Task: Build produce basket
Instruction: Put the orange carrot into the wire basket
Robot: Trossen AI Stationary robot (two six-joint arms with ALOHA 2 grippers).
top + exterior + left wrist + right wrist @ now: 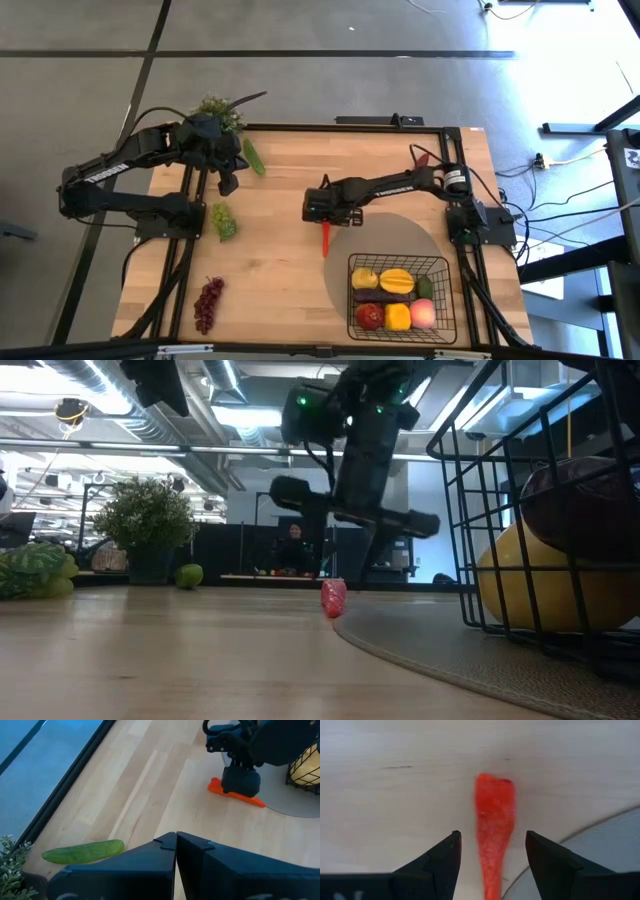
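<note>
Chili point(493, 825) lies on the tabletop point(280, 270) just beside the basket point(400, 292), directly below the right pincer point(492, 855), whose fingers stand apart, straddling its long axis. Left pincer point(176, 851), fingers together, waits near the cucumber point(82, 851).

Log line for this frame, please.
right gripper: jaws open astride red chili | left gripper: shut near cucumber | basket: partly filled
</note>
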